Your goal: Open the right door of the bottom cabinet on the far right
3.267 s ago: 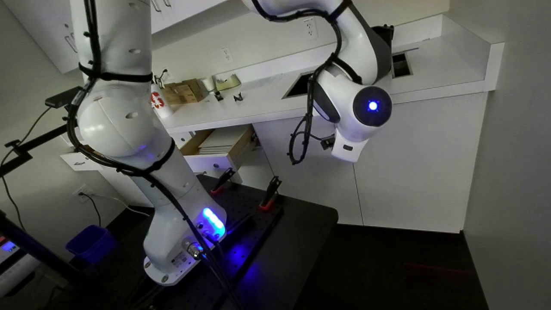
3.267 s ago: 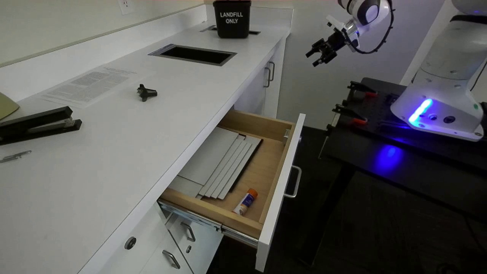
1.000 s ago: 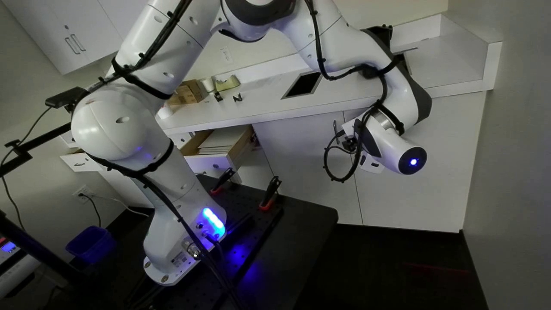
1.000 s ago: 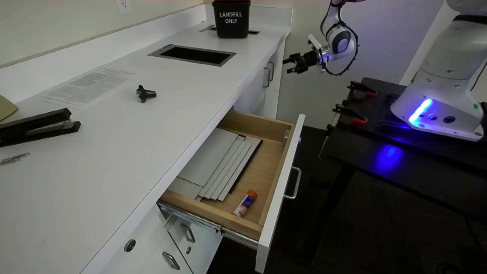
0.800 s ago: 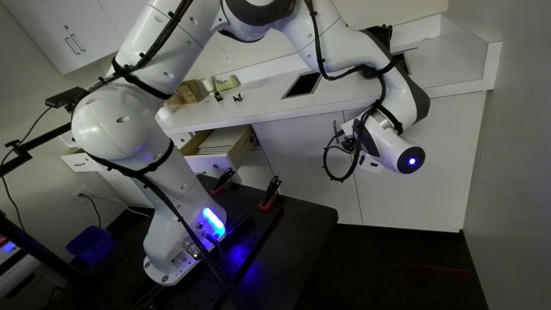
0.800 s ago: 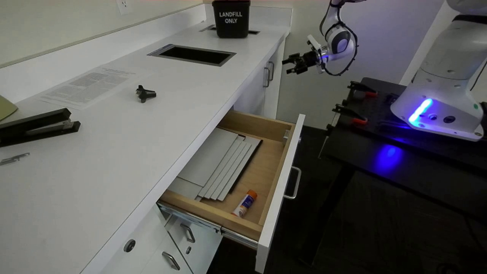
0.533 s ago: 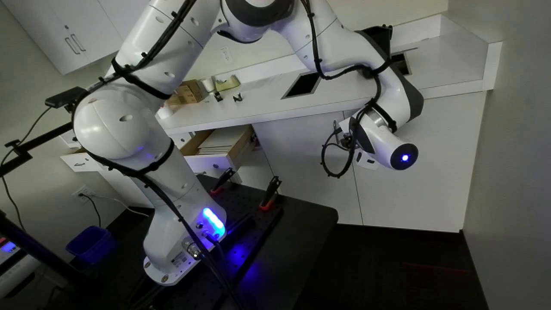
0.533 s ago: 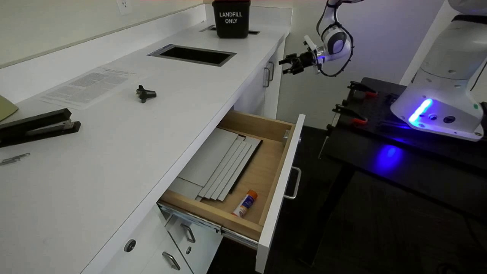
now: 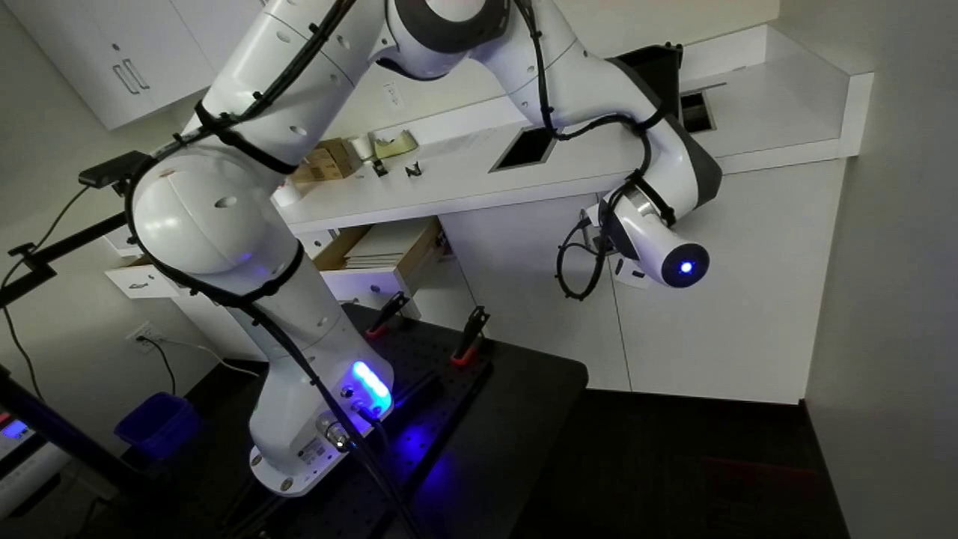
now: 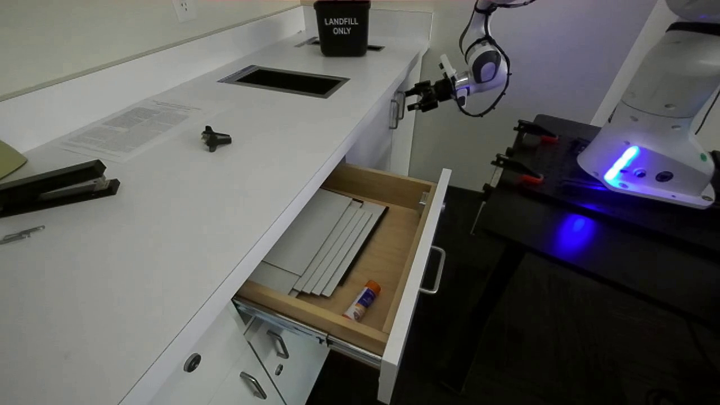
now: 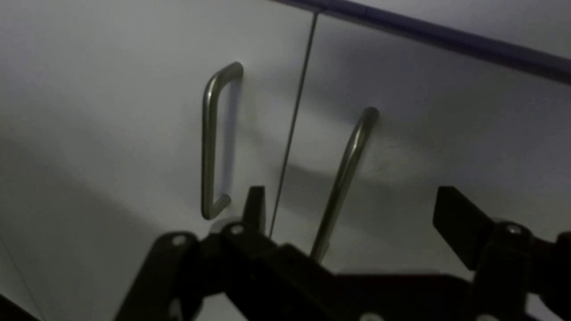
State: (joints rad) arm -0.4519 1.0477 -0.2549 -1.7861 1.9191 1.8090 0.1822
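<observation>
The bottom cabinet's right door [image 11: 446, 147] is a plain white panel, closed, right of the seam in the wrist view. It also shows in an exterior view [image 9: 748, 322]. Its metal handle [image 11: 357, 138] runs slanted between my gripper's fingers, its lower end hidden by the gripper. The left door [image 11: 111, 111] is closed, with its handle [image 11: 208, 147] left of my left finger. My gripper [image 11: 352, 196] is open and holds nothing. In an exterior view my gripper [image 10: 412, 99] is just in front of the handles; I cannot tell whether it touches.
A drawer [image 10: 419, 270] stands pulled out beside the cabinet. The countertop [image 10: 225, 185] overhangs the doors and bears a black bin [image 10: 343, 28] and a stapler [image 10: 56, 183]. A side wall [image 9: 883, 299] borders the right door. A black table [image 9: 524, 389] carries the robot base.
Since 3.3 seconds ago the arm has reached out and down toward the cabinet. Over the last second the gripper has moved closer to the handles. The doors have not moved.
</observation>
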